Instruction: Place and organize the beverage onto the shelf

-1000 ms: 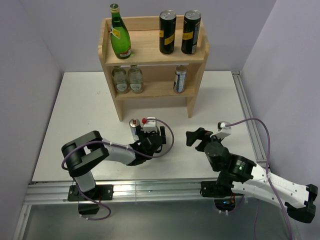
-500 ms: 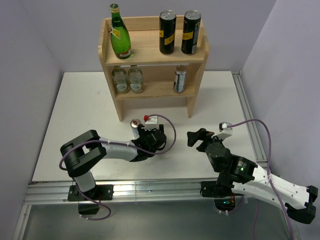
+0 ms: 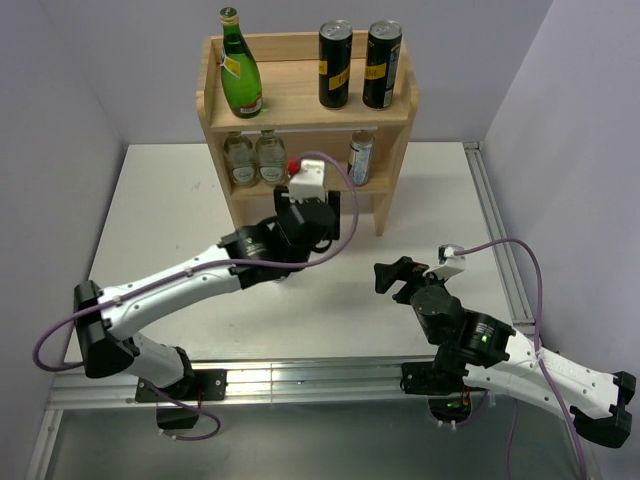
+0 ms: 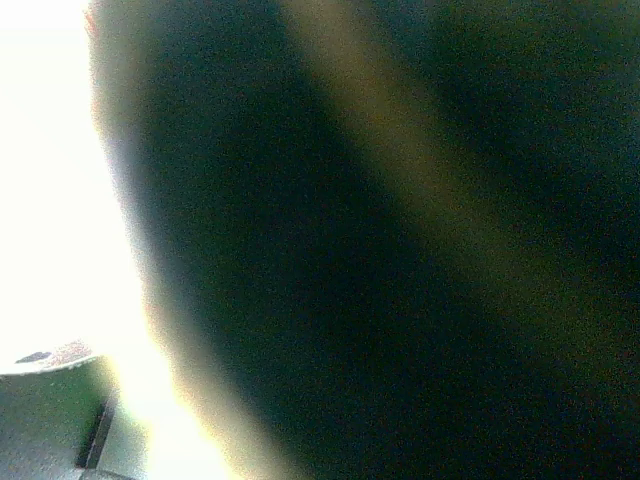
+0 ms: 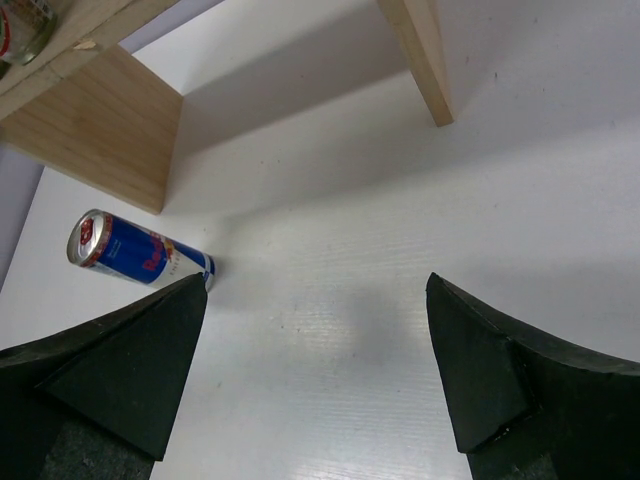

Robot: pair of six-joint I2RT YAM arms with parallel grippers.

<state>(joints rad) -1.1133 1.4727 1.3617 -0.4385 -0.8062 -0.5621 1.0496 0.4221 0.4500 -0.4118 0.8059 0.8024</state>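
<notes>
Atop the shelf [image 3: 296, 98] stand one green bottle [image 3: 240, 78], two cans [image 3: 334, 66] [image 3: 382, 66]; left gripper [image 3: 308, 212] closed, right gripper [image 3: 392, 277] spread.

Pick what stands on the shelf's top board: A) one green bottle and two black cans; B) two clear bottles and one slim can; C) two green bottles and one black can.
A: the shelf carries on top a lone green bottle at the left, then a black can and a second black can at the right.

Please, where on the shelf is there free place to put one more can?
The top board is bare between the green bottle and the two black cans. The lower tier has room too: the left gripper is at the gap between clear bottles and slim can.
</notes>
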